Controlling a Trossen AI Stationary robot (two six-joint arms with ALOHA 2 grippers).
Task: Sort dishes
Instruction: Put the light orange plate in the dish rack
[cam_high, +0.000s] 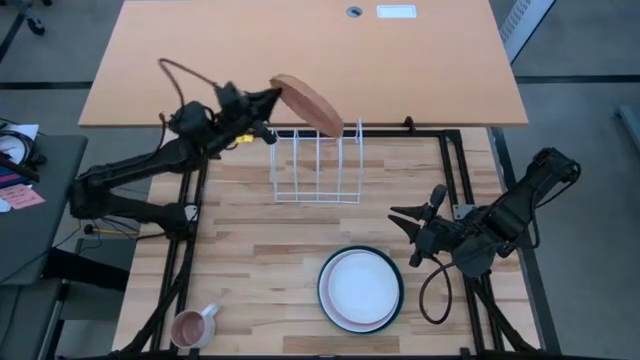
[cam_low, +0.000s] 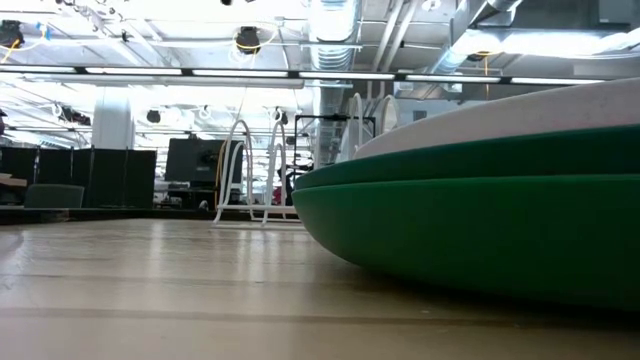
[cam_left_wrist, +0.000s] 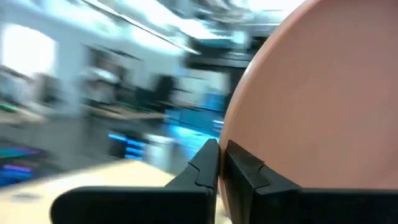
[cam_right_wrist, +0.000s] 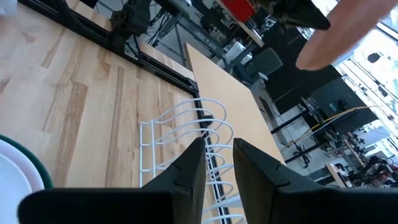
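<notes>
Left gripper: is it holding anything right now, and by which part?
Yes. The left gripper is shut on the rim of the orange-brown plate, holding it tilted above the white wire rack. The right gripper holds nothing.

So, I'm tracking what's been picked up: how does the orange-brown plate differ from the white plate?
The orange-brown plate is off the table, tilted above the wire rack, while the white plate lies flat. The left gripper is shut on the orange-brown plate's rim; nothing holds the white plate, which tops a stack with a dark green plate at the bottom. Both are round and similar in size.
</notes>
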